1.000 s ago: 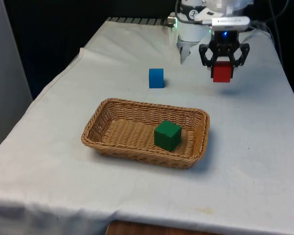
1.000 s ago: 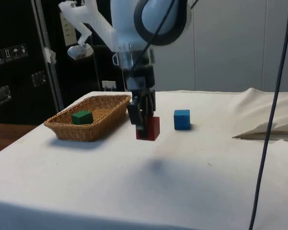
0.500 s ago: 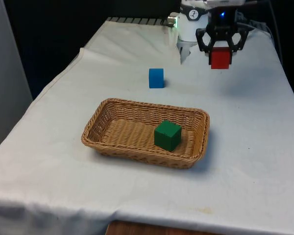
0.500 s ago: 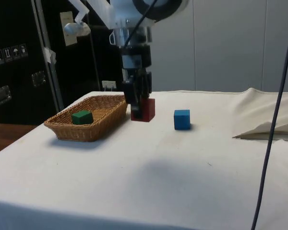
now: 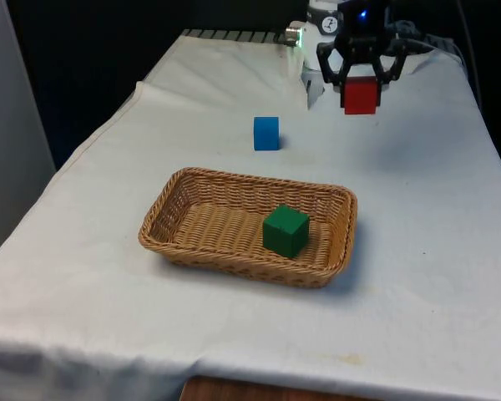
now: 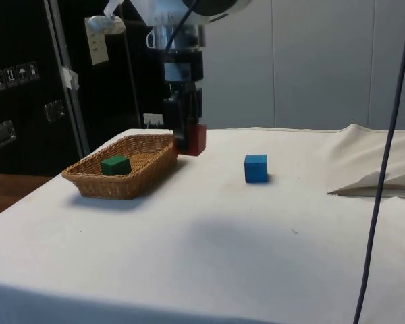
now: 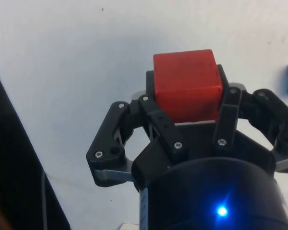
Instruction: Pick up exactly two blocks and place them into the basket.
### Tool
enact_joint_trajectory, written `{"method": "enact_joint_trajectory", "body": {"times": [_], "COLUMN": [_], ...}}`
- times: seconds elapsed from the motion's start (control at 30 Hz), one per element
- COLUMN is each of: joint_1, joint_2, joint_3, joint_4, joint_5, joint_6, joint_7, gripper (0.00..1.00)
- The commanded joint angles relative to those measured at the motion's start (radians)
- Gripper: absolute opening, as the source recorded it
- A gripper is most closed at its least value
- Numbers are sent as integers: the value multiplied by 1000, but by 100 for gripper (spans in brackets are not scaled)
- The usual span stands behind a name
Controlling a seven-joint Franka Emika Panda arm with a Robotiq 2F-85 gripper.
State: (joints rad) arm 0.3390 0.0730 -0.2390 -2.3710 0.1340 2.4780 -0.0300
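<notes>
The claw point(image 5: 360, 83) grips one red block point(image 5: 360, 95) between its two fingers and holds it in the air, clear of the counter point(image 5: 417, 217). In the wrist view the red block point(image 7: 186, 85) sits clamped between the black fingers point(image 7: 158, 120), with white cloth below it and a sliver of blue at the edge. The side view shows what the wrist view cannot: the claw point(image 6: 186, 138) and its red block point(image 6: 195, 139) hang well clear of the wicker basket point(image 6: 125, 169), above rim height. From the front, the basket point(image 5: 249, 225) lies near the middle of the counter, well apart from the claw. One green block point(image 5: 285, 230) rests inside the basket, toward the front view's right. One blue block point(image 5: 266, 133) stands on the cloth between basket and robot. That makes three blocks: one red, one green, one blue. A dark cable point(image 6: 385, 155) hangs across the side view.
</notes>
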Motion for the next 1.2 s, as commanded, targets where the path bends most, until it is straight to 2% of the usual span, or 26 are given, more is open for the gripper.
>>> {"method": "enact_joint_trajectory", "body": {"times": [0.0,0.1,0.13,0.17,0.4,0.43,0.47,0.7,0.73,0.77,1.03,1.07,1.1,1.17], "joint_1": [-3,-5,-1,-6,-13,-7,-14,-23,-16,-25,-39,-27,-39,-42], "joint_2": [9,29,27,41,91,80,97,146,143,162,229,222,229,252], "joint_3": [-2,-15,-17,-21,-44,-43,-46,-64,-70,-71,-101,-104,-101,-115], "joint_4": [14,41,36,56,119,100,126,190,183,210,291,276,291,321], "joint_5": [3,6,0,7,14,1,14,20,7,24,48,33,48,61], "joint_6": [-9,-11,-1,-13,-20,-6,-21,-33,-22,-35,-45,-29,-45,-52], "joint_7": [-11,-36,-30,-48,-94,-74,-99,-140,-126,-154,-212,-192,-212,-235], "gripper": [2,2,2,2,2,2,2,2,2,2,2,2,2,2]}}
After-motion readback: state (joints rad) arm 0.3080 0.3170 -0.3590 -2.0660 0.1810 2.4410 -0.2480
